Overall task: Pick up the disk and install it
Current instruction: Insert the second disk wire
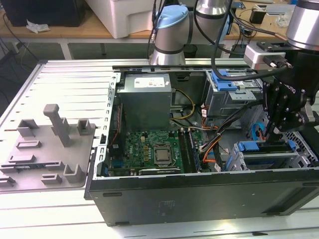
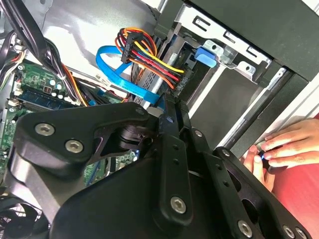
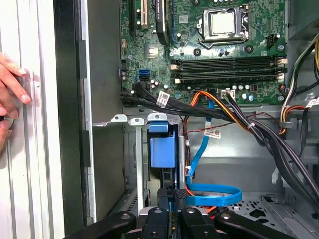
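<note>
The tool [image 1: 280,130] is hanging at the right of the exterior view, inside the open computer case [image 1: 199,196], closed above the disk [image 1: 271,148]. The disk is sitting directly below it in the drive cage [image 1: 239,162], its blue bracket showing at lower centre of the first wrist view. A person's hands are over the table beside the case. White cable tags [image 3: 163,98] are too small to read.
</note>
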Action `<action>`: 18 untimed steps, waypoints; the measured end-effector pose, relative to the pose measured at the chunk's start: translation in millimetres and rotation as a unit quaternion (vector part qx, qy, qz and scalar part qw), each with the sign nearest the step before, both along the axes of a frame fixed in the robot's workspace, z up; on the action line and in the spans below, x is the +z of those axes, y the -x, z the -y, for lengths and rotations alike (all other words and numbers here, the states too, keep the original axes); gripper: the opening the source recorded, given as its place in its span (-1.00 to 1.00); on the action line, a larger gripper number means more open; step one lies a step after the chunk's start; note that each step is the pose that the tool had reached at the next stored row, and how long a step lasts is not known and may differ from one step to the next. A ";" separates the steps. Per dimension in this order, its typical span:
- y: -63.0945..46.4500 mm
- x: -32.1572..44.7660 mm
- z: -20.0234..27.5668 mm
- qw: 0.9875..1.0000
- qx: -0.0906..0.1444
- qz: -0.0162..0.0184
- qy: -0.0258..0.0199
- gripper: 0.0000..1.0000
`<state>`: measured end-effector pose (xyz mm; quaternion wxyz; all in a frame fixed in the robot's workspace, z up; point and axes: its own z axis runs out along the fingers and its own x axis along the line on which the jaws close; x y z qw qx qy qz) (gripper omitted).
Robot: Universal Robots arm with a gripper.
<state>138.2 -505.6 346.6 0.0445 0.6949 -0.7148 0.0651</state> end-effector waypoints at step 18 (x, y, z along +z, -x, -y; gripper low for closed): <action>-0.6 -3.3 1.6 1.000 0.000 0.000 -0.002 -0.68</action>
